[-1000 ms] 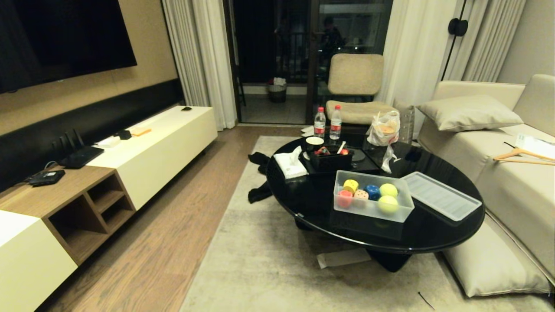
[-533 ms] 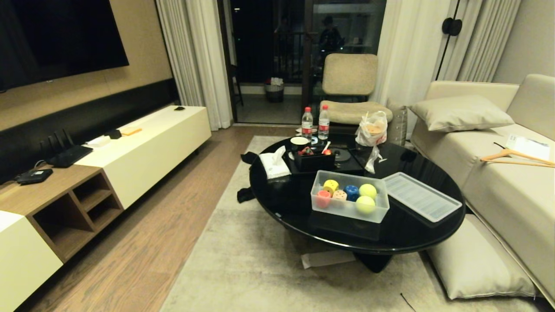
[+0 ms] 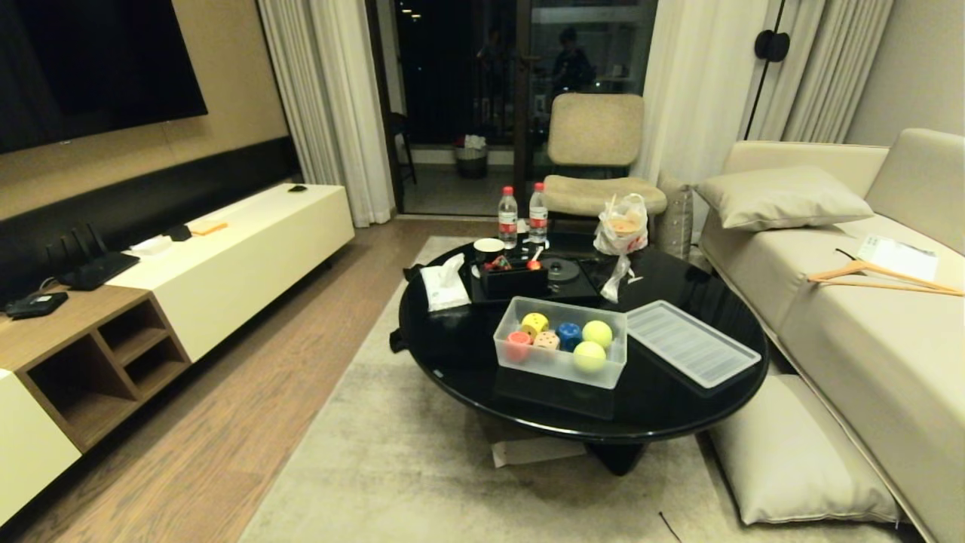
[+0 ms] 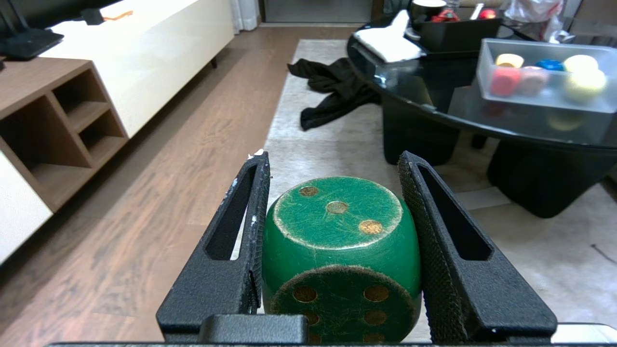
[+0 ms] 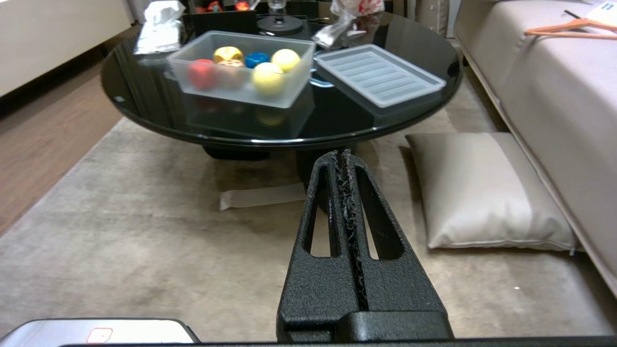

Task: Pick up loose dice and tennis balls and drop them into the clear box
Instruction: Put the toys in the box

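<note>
Beyond both grippers' fingertips stands the round glossy black coffee table (image 3: pixel 467 362), on a pale beige rug (image 3: pixel 377 467). On the tabletop, past the fingers of each gripper and well apart from them, sits the translucent whitish rectangular clear box (image 3: pixel 559 365), open-topped. Just beside it, on the sofa side, lies its flat ribbed translucent lid (image 3: pixel 690 345). A smaller black rectangular box (image 3: pixel 513 280) stands behind the clear box.

Inside the clear box lie two fuzzy yellow-green tennis balls (image 3: pixel 589 356) and four soft dice: a yellow die (image 3: pixel 535 323), a red die (image 3: pixel 518 345), a tan die (image 3: pixel 546 341) and a blue die (image 3: pixel 568 332).

Between the fingers of the left gripper (image 4: pixel 332 178) sits a large green die with tan pips (image 4: pixel 340 250); the black fingers (image 4: pixel 241 231) press against its two sides, holding it above the rug short of the table.

The right gripper (image 5: pixel 343 159) hangs empty over the rug, its fingers pressed flat together, pointing toward the table.
</note>
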Controlling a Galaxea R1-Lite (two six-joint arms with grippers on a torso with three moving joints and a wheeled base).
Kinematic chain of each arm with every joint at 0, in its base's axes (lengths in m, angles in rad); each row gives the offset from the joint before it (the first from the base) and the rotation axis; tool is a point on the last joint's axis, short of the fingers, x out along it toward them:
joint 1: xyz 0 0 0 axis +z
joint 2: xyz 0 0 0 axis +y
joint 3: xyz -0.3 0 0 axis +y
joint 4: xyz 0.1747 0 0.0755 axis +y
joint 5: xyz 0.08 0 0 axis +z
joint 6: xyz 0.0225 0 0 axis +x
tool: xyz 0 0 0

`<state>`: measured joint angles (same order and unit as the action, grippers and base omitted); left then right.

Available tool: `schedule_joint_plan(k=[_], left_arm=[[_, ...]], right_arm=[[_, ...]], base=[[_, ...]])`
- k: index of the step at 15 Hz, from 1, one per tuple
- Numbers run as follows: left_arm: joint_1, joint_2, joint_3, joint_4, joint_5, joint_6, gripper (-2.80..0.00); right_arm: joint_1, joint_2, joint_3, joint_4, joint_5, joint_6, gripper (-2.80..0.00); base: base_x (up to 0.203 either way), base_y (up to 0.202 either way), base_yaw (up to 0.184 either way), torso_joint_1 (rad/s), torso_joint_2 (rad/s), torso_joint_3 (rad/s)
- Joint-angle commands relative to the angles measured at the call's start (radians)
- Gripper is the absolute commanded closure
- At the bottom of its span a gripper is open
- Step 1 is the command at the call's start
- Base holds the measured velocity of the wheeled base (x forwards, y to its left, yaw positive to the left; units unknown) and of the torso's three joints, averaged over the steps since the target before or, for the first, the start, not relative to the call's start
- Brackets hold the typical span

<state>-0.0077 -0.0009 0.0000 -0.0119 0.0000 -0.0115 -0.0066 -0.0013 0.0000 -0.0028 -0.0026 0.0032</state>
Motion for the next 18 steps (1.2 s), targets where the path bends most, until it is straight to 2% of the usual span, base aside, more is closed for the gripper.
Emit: schedule_joint_plan(k=[1, 11, 15, 18], left_arm=[[0.000, -0.001, 0.002, 0.000, 0.000, -0.001, 0.00], [0.000, -0.001, 0.002, 0.000, 0.000, -0.001, 0.00], [0.000, -0.001, 0.002, 0.000, 0.000, -0.001, 0.00], [0.000, -0.001, 0.002, 0.000, 0.000, 0.000, 0.00]], right_arm=[[-0.001, 0.001, 0.000, 0.000, -0.001, 0.000, 0.00], [0.000, 0.001, 0.000, 0.000, -0.001, 0.000, 0.00], [-0.001, 0.001, 0.000, 0.000, -0.001, 0.000, 0.00], [0.000, 0.001, 0.000, 0.000, -0.001, 0.000, 0.00]], base=[[0.000, -0.154, -0.017, 0.004, 0.00, 0.002], [0.000, -0.178, 0.003, 0.003, 0.00, 0.000], [0.000, 0.000, 0.000, 0.000, 0.00, 0.000], [0.139, 0.000, 0.016, -0.003, 0.00, 0.003]])
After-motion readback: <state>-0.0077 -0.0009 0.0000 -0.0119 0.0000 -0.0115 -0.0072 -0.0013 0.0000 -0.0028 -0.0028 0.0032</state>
